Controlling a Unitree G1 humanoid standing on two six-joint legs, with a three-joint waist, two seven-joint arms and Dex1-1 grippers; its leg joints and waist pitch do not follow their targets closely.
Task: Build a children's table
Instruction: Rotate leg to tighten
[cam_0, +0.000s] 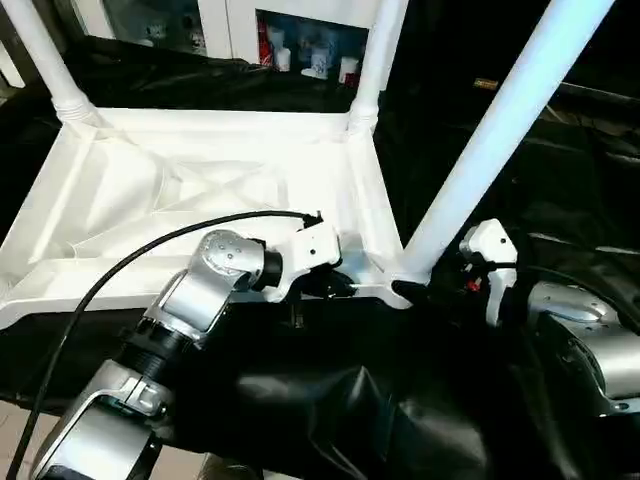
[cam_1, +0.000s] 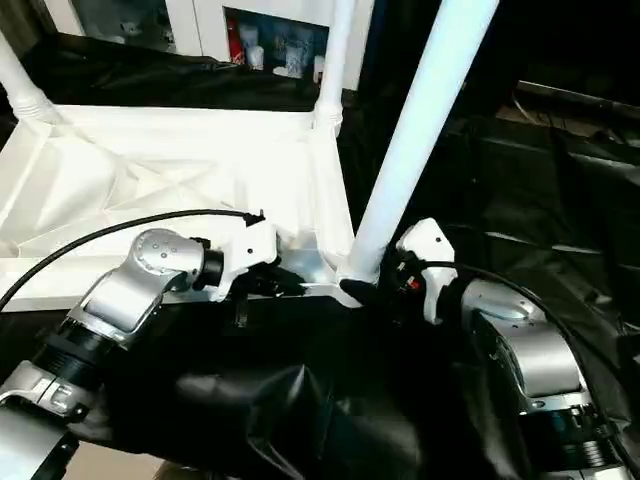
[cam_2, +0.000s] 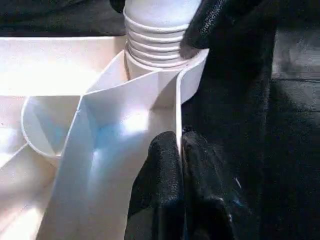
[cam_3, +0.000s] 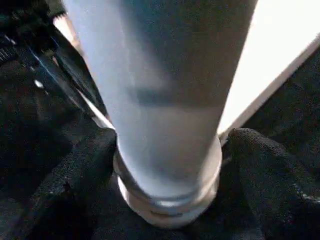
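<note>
Tabletop (cam_0: 190, 190), white ribbed plastic, lies upside down on black cloth (cam_0: 330, 420); your left gripper (cam_2: 181, 165) pinches its rim, right gripper (cam_3: 165, 165) straddles the long white tubular leg (cam_0: 500, 130). Next, seat it fully.

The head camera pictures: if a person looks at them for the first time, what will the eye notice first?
Most striking is the white tabletop lying upside down on black cloth, ribbed underside up, with white legs rising from its corners. The nearest leg leans steeply across the right of the picture; the right gripper has a finger on each side of its base, at the near right corner socket. Beside it, the left gripper pinches the tabletop's near rim.
</note>
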